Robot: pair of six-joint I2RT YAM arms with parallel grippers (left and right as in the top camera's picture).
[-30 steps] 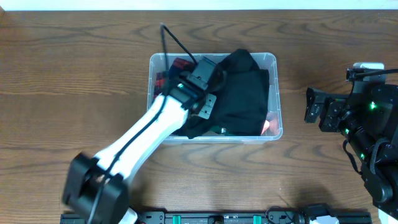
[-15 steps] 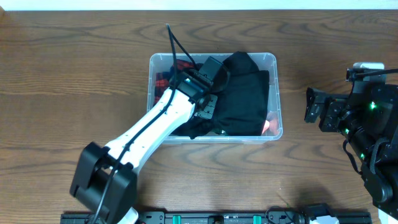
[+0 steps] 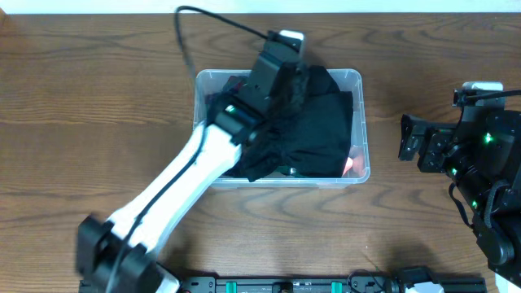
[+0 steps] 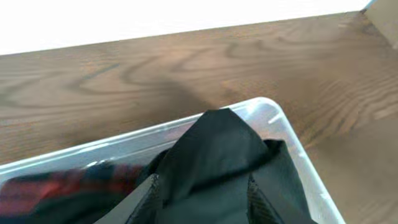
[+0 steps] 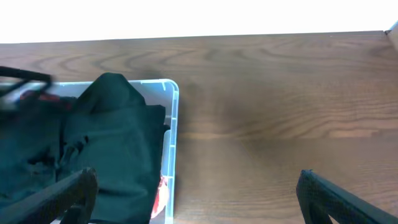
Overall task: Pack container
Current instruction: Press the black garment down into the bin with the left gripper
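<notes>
Two grippers, one load: risks at the container's far rim.
Left gripper (image 4: 202, 199) stands half-closed, empty above a fold of black cloth (image 4: 217, 149) that peaks against the far wall of the container (image 3: 363, 130), mid-table (image 3: 98, 98). Right gripper (image 5: 196, 190) gapes empty, well apart to the side. If gripped and released here, the fold may drape over the rim rather than drop inside — or, if snagged, a pull could drag the container.
</notes>
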